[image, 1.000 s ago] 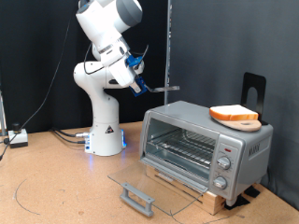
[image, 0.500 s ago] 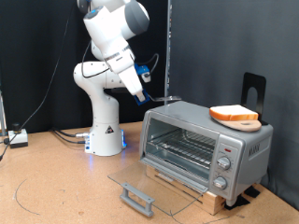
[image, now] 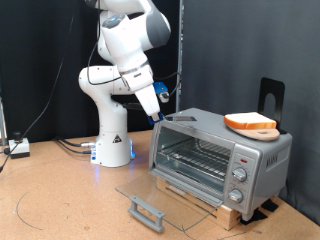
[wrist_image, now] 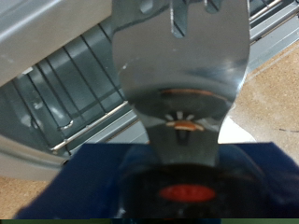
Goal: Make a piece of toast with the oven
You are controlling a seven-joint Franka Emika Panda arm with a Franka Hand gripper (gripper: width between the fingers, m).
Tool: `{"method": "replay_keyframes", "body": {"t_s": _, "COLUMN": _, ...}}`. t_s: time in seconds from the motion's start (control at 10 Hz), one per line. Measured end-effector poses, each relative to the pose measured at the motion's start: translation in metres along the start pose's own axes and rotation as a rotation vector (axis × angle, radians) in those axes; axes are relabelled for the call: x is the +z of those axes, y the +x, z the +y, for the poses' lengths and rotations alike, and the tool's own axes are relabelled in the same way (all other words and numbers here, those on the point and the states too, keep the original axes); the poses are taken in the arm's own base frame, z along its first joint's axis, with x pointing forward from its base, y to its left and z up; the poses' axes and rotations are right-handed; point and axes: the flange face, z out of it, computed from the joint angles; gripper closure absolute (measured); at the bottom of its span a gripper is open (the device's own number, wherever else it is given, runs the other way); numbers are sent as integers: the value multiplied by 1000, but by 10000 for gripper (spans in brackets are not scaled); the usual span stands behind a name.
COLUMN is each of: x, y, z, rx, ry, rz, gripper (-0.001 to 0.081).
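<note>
On the brown worktop (image: 60,200) the oven (image: 220,158) sits with its glass door (image: 165,205) folded down flat, wire rack (image: 195,158) bare. The toast (image: 250,123) lies on the oven's roof. The tool (image: 160,110) hangs by the oven's upper corner at the exterior view's left; it is gripping a metal utensil, but I cannot tell how far open it is. Black curtain (image: 240,50) behind

One oven (image: 220,152), one piece of toast (image: 250,123)

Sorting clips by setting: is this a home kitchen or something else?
Probably a robotics lab, not a kitchen: the oven sits open on a bare board table beside a pedestal-mounted arm, against black curtains.
</note>
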Motion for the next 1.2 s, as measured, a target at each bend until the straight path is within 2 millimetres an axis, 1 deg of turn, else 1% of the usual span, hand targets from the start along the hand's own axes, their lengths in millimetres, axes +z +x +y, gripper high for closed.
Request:
{"method": "replay_keyframes", "body": {"t_s": 0.2, "x": 12, "y": 11, "z": -8, "rx": 5, "ry": -3, "rz": 5, "gripper": 410}}
{"method": "replay_keyframes", "body": {"t_s": 0.5, "x": 30, "y": 32, "z": -29, "rx": 19, "ry": -12, "rz": 38, "gripper": 410}}
{"method": "replay_keyframes", "body": {"t_s": 0.7, "x": 40, "y": 41, "z": -40, "rx": 29, "ry": -13, "rz": 48, "gripper": 410}}
{"method": "replay_keyframes", "body": {"t_s": 0.9, "x": 42, "y": 47, "z": -48, "rx": 29, "ry": 3, "rz": 65, "gripper": 410}}
{"method": "replay_keyframes", "body": {"t_s": 1.2, "x": 37, "y": 52, "z": -52, "rx": 32, "ry": 12, "rz": 89, "gripper": 410}}
